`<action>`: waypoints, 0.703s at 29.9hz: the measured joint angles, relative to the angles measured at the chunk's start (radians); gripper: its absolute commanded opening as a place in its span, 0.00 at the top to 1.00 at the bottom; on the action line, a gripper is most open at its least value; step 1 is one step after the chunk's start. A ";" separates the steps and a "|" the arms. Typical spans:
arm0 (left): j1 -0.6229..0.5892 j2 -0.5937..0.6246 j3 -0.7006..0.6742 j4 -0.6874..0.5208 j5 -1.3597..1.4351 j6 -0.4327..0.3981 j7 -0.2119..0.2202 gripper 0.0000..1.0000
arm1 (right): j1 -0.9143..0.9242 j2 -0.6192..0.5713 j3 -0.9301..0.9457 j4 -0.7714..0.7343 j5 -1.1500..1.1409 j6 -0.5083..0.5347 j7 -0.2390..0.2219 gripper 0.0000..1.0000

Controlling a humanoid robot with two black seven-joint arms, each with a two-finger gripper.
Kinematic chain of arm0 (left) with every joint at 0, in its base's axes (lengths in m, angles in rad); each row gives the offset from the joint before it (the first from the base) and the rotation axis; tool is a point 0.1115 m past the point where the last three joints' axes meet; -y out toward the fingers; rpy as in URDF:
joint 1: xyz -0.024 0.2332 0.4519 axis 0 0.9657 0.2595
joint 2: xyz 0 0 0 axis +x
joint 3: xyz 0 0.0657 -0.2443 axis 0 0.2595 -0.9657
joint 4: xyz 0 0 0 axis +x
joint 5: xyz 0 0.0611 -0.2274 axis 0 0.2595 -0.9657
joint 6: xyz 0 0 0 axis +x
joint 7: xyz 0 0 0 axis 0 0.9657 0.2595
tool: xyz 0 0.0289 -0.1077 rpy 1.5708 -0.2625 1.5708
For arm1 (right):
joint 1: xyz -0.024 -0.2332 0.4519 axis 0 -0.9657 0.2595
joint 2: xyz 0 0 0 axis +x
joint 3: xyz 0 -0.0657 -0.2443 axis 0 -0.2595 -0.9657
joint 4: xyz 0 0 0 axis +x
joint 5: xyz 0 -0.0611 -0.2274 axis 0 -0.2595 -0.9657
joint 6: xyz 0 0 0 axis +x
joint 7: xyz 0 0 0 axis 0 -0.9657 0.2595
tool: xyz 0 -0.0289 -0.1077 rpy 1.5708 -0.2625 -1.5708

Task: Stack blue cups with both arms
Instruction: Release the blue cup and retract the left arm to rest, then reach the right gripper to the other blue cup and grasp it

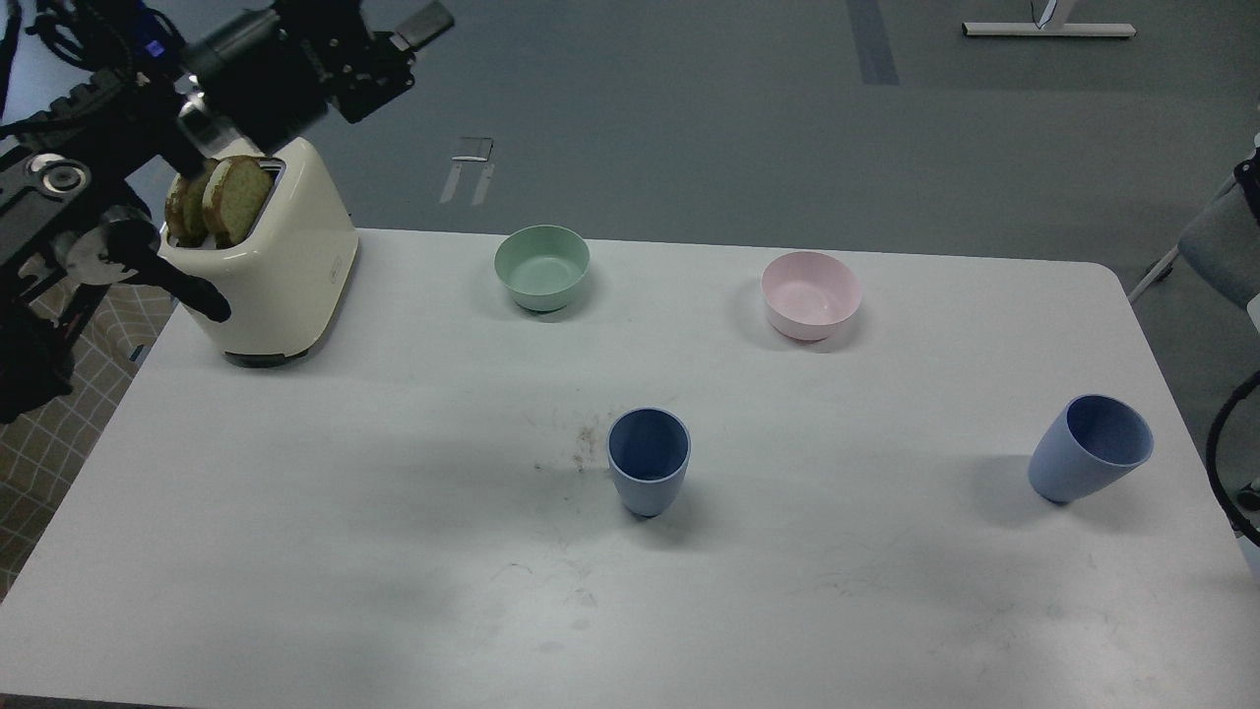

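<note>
The darker blue cup (648,459) stands upright and alone near the middle of the white table (394,551). The lighter periwinkle cup (1089,449) stands near the table's right edge, also free. My left arm is raised at the top left, above the toaster. Its gripper end (394,44) is dark and far from both cups, and I cannot make out its fingers. Of my right arm only a black cable (1221,463) shows at the right edge; its gripper is out of view.
A cream toaster (285,266) with two bread slices stands at the back left. A mint-green bowl (541,264) and a pale pink bowl (810,293) sit along the back. A checked cloth (59,433) lies off the left edge.
</note>
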 measured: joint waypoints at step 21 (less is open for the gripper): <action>0.221 -0.167 -0.265 0.209 -0.275 0.139 0.007 0.02 | -0.275 -0.160 -0.048 0.354 -1.055 0.000 0.037 0.02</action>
